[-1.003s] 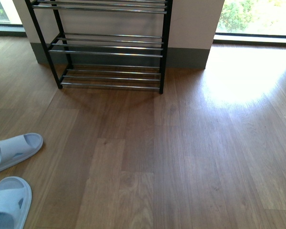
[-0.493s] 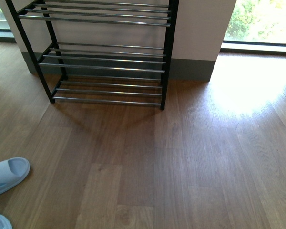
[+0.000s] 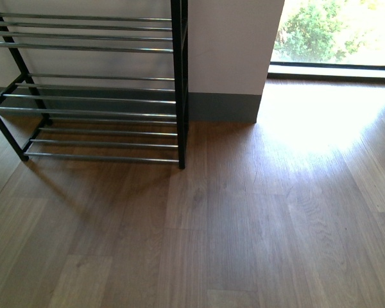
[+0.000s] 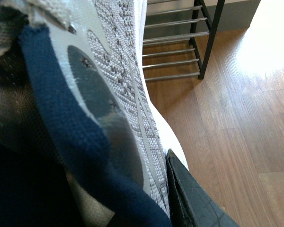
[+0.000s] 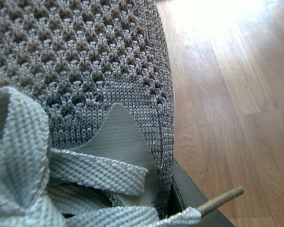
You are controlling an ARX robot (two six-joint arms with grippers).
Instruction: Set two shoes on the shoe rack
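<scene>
Holding one grey knit sneaker (image 4: 118, 94) clamped in my left hand (image 4: 189, 194) and the second sneaker (image 5: 85, 71) in my right hand (image 5: 189, 208), I judged both light and squashy, the navy collar (image 4: 61, 118) giving the firmest grip. The shoe rack (image 3: 102, 131) stood ahead to my left across bare wood floor (image 3: 256, 224); only its black post (image 3: 179, 83) and slick bars (image 3: 96, 47) looked likely to snag.

Front and left wrist both face rack (image 3: 180, 77).

grey sneakers (image 4: 123, 94) (image 5: 85, 61): 2 pcs | shoe rack (image 3: 180, 77): 1 pc
</scene>
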